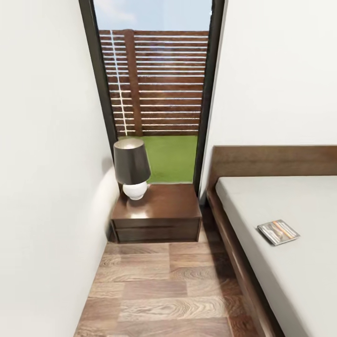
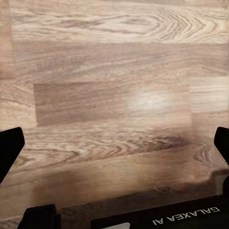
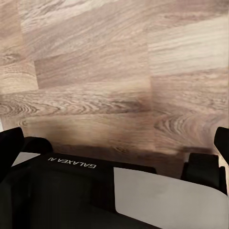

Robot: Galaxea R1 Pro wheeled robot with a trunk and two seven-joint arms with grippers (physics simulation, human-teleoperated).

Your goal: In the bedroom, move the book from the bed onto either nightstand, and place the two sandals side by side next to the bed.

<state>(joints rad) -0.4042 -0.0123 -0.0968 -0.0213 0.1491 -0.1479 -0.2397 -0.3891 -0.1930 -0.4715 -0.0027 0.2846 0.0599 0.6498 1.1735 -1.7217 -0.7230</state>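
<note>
The book lies flat on the bed at the right, well apart from the nightstand at far left, so both released hands should approach slowly, reaching from the bed's edge.

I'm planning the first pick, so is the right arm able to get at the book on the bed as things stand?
Probably not yet. The book lies flat and uncovered on the bed, but the right gripper hangs open over bare floor, so it likely must first move closer.
</note>
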